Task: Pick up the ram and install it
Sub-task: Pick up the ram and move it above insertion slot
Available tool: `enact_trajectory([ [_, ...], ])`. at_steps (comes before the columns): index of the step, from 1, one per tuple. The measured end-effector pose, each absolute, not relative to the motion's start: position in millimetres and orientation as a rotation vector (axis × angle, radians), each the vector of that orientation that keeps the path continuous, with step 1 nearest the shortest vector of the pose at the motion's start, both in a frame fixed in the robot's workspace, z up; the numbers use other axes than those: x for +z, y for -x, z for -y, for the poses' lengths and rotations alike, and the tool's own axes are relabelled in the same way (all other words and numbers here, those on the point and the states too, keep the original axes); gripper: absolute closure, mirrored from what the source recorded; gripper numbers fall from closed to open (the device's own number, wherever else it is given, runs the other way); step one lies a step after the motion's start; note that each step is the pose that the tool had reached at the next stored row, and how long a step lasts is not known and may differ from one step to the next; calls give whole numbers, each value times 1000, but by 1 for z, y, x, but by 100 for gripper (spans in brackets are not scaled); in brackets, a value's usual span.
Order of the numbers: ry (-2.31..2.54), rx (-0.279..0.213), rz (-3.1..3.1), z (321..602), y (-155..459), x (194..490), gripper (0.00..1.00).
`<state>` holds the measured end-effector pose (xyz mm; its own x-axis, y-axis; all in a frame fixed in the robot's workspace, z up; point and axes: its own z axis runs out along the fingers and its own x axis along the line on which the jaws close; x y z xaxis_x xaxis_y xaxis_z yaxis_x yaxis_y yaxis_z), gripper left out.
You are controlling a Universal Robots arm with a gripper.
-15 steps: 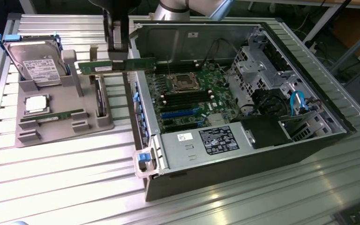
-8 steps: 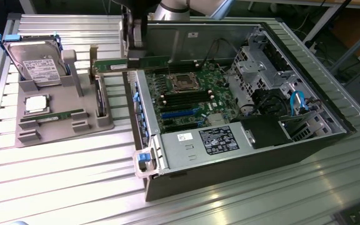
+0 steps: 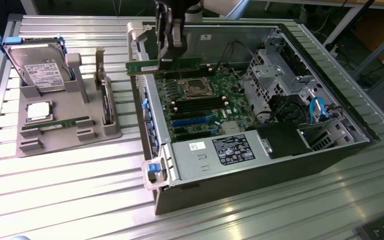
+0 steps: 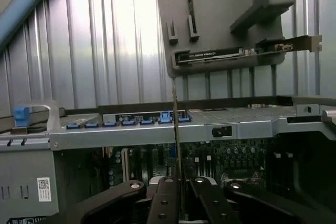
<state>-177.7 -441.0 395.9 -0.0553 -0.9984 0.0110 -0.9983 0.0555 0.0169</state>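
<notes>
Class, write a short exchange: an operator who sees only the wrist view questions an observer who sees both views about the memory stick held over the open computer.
Operator: I see the memory stick edge-on between the fingers. How does it sit?
Observer: In the exterior view it hangs level, gripped near its middle, above the far part of the open computer.
Operator: Is there another stick anywhere?
Observer: Yes, a second stick stands on its long edge in the grey tray, to the exterior view's left of the computer.
</notes>
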Motion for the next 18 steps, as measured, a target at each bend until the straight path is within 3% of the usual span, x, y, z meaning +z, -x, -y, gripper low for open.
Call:
enact_trajectory([
  [18,-2146,-7,2267,441,86,401,86],
])
